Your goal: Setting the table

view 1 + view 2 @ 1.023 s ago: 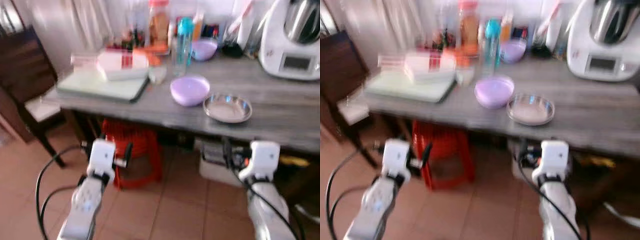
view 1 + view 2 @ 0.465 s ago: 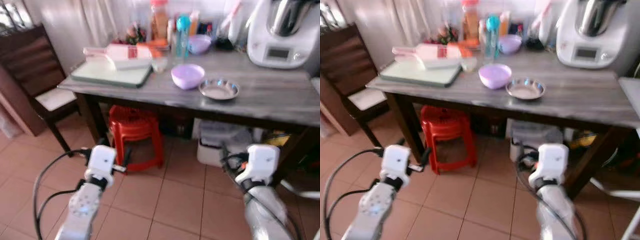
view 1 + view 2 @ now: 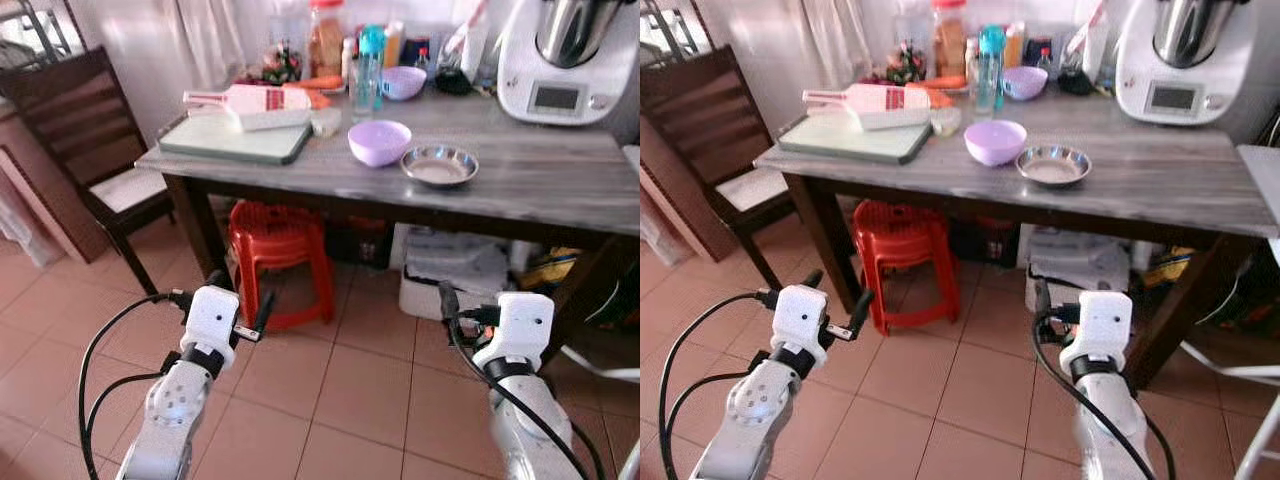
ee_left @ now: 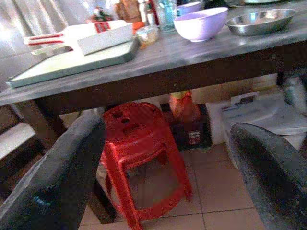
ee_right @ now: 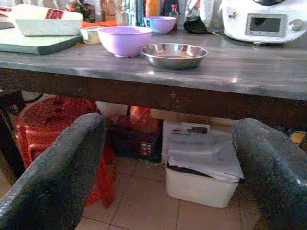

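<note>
Both claws hang before the bench (image 3: 560,190), empty and spread wide: left claw (image 3: 238,300) above the floor tiles near the red stool (image 3: 278,250), right claw (image 3: 448,300) in front of the bench edge. On top sit the purple bowl (image 3: 379,142) and, just beside it, the steel dish (image 3: 439,165), with a cutting board (image 3: 235,140) farther left. By my judgement this is the approach step; next calls for stepping closer and reaching a claw to the dish or bowl.
</note>
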Available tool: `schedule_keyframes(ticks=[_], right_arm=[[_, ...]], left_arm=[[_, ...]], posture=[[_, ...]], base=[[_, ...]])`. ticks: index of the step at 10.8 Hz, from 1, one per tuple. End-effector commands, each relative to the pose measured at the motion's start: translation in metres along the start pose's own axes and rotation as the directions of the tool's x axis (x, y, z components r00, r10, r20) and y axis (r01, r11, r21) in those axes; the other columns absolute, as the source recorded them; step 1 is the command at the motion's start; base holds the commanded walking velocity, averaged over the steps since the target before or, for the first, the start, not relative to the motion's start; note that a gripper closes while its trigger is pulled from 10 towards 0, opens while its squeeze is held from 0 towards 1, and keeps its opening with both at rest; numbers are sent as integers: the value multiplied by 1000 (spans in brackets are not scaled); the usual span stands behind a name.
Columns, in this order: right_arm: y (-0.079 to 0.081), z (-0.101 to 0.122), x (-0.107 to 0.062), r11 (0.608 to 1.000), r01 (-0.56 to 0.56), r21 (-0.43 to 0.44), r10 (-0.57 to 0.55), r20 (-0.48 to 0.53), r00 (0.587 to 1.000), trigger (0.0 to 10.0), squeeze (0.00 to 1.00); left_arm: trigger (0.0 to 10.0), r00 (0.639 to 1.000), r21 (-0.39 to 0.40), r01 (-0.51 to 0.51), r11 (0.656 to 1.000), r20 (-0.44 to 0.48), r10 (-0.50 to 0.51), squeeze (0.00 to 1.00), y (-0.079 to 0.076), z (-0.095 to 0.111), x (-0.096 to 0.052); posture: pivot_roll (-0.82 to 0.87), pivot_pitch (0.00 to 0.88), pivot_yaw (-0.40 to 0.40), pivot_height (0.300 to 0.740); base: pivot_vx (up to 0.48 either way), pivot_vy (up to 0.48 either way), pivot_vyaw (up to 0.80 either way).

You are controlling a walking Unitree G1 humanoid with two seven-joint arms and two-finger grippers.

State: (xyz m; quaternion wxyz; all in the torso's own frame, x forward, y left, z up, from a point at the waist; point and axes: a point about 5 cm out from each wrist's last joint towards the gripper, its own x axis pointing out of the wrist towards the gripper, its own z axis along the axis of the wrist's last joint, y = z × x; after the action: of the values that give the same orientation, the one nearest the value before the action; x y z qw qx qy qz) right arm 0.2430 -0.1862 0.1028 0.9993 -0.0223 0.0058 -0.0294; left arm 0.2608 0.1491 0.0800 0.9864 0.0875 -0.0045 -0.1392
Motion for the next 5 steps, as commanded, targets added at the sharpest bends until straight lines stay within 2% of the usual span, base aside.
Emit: schedule_keyframes(ticks=[1,5], right_arm=[[-2,4,1,1000,1,-3,-1,13,1000,10000,0],[-4,7,1,1000,15,12,-15,17,1000,10000,0]], left_arm=[[10000,1000,-4,8,1000,7,-8,0,1,2,0],[10000,1000,-28,27,999,16,-26,0,0,3,1]], posture=[[-4,0,49,740],[-8,0,46,740]], base=[[0,-296,0],[0,-381,0]])
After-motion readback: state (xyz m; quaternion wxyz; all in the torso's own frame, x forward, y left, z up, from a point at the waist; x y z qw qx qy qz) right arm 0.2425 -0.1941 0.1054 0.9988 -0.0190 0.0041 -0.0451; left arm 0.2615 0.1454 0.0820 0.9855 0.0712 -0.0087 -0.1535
